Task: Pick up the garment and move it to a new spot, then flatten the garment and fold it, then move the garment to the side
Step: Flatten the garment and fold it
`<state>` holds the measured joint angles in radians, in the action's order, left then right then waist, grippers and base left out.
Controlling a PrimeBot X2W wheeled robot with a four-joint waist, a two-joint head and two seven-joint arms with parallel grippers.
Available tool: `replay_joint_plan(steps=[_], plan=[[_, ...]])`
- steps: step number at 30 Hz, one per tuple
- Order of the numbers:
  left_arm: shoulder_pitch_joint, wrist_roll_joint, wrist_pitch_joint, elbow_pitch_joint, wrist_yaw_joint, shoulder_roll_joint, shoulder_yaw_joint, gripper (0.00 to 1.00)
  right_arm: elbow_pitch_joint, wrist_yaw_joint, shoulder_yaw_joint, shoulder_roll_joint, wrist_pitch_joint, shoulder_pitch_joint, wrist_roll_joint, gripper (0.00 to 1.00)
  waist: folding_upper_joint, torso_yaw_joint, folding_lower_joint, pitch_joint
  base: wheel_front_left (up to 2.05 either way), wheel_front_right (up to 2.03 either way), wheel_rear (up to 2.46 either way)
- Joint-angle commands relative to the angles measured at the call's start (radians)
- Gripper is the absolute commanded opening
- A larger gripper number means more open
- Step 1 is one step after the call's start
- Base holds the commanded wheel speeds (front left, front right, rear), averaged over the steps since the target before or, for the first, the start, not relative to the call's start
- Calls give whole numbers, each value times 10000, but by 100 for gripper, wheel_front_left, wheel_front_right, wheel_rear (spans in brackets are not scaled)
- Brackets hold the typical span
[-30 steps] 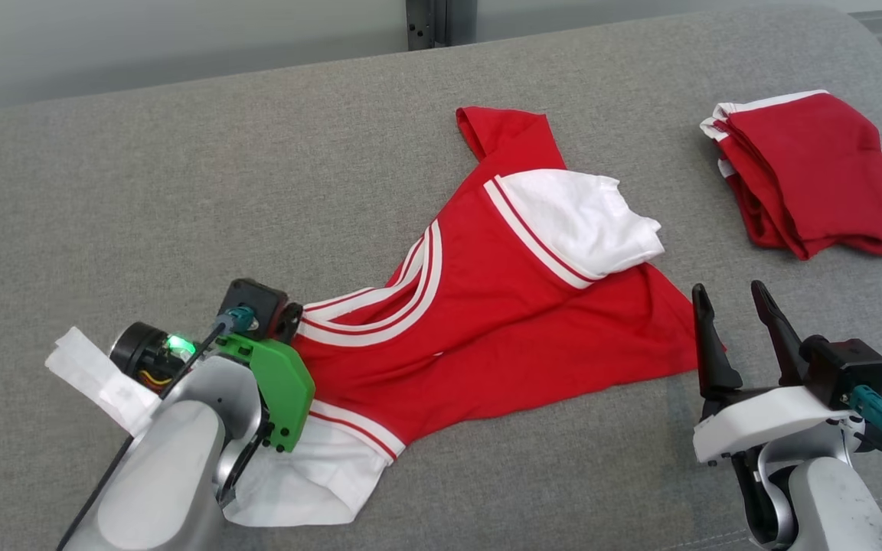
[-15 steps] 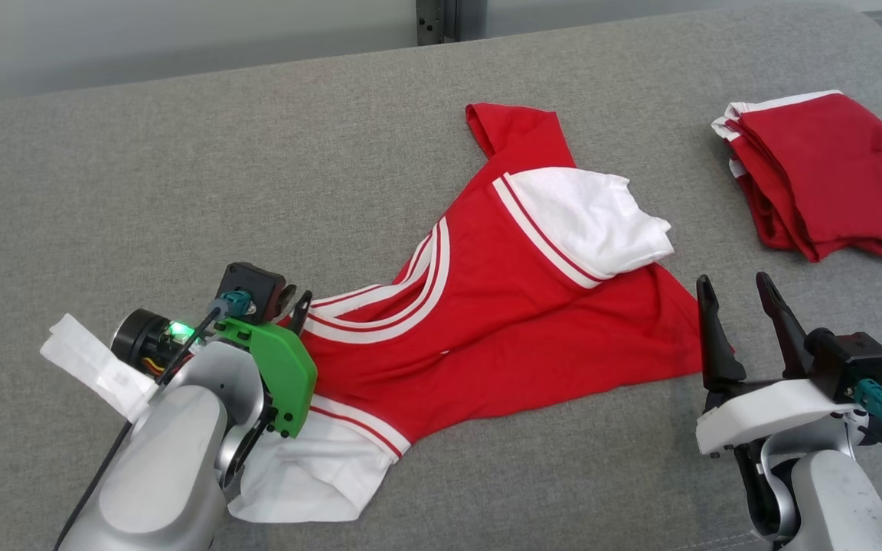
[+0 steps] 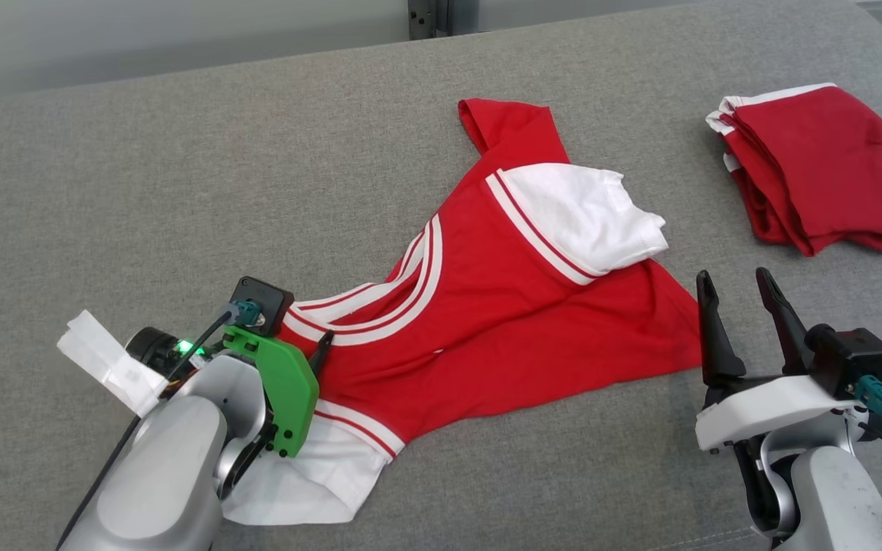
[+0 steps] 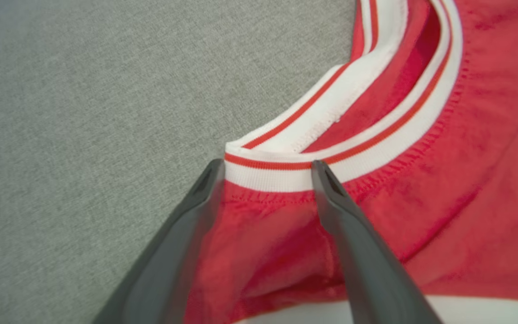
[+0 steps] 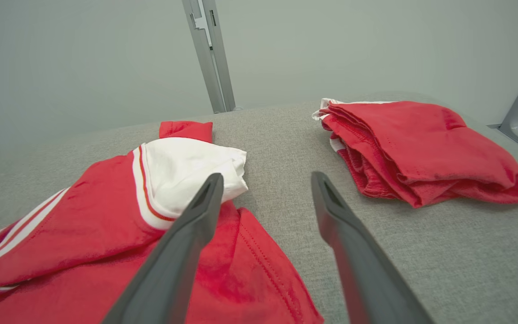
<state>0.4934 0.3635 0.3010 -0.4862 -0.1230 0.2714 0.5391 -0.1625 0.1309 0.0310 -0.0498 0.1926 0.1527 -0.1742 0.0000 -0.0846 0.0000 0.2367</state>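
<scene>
Garment: red shirt with white striped trim, lying crumpled and unfolded across the middle of the grey fabric-covered worktop; one white sleeve is flopped over its upper right part; a second white sleeve lies at its near left end, partly under the left forearm; the collar curves along its left edge.

Second item: a folded red garment rests on the far right of the worktop, well apart from the first.

Left arm: forearm enters from the lower left, wrist with green bracket tipped down over the collar end; left pincer points into the cloth. In the left wrist view the left pincer stands apart, its fingertips at the corner of the collar; red cloth of the garment lies between the two fingers, not clamped.

Right arm: enters from the lower right, fingers pointing up the head view; right pincer stands apart and holds nothing, just beside the garment's right edge. In the right wrist view the right pincer faces the bare worktop between the garment and the folded red garment; it is held above the worktop, not touching it.
</scene>
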Motion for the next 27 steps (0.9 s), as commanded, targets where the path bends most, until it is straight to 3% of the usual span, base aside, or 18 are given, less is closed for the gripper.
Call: replay_joint_plan(steps=[1,6,7,9,15,27], plan=[[167,3,88,-130,-13,93,42,100,-1,-4,6,-15,70,125,-44,100,0,-68,0,50,0,0,0],[387,9,158,-550,-25,84,170,100,-73,-4,15,-15,112,156,-47,100,0,-160,0,83,0,0,0],[405,29,205,-624,-30,73,214,84,-87,-4,7,-15,123,153,-46,100,0,-170,0,77,0,0,0],[447,49,252,-730,-39,60,306,0,-116,-4,2,-15,120,142,-58,100,0,-181,0,67,0,0,0],[813,-63,-577,-603,183,9,187,0,-97,-4,69,-15,165,144,-37,100,0,-133,0,98,0,0,0],[1680,211,-3091,-1076,1496,-346,-1035,0,-69,-4,28,-15,148,269,-24,100,0,-36,0,275,0,0,0]])
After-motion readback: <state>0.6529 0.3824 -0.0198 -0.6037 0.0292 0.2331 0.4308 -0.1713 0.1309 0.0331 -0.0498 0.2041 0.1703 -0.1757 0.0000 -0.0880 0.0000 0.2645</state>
